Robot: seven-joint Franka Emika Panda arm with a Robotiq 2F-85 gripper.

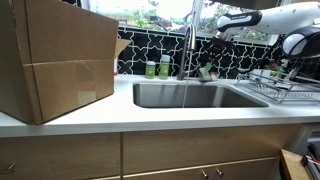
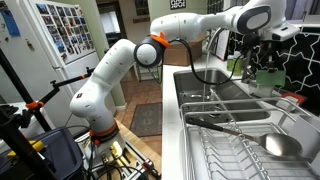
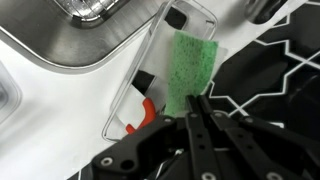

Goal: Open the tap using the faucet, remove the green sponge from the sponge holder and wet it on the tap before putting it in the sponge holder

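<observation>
The tap (image 1: 190, 35) rises behind the sink, and a thin stream of water falls from it into the basin. The green sponge (image 3: 192, 62) is held above the sponge holder (image 3: 140, 88), a narrow clear-looking tray with dark clips on the white counter by the black patterned backsplash. My gripper (image 3: 197, 100) is shut, with its fingertips at the sponge's near edge. I see the sponge's edge between the fingers. In both exterior views the gripper (image 1: 206, 68) (image 2: 262, 63) is low at the back of the sink, just beside the tap.
The steel sink (image 1: 190, 95) (image 3: 80, 35) is next to the holder. Two short green lidded containers (image 1: 157, 68) stand behind it. A big cardboard box (image 1: 55, 60) sits on the counter, and a wire dish rack (image 1: 282, 85) (image 2: 240, 140) is on the other side. An orange item (image 3: 146, 113) lies in the holder.
</observation>
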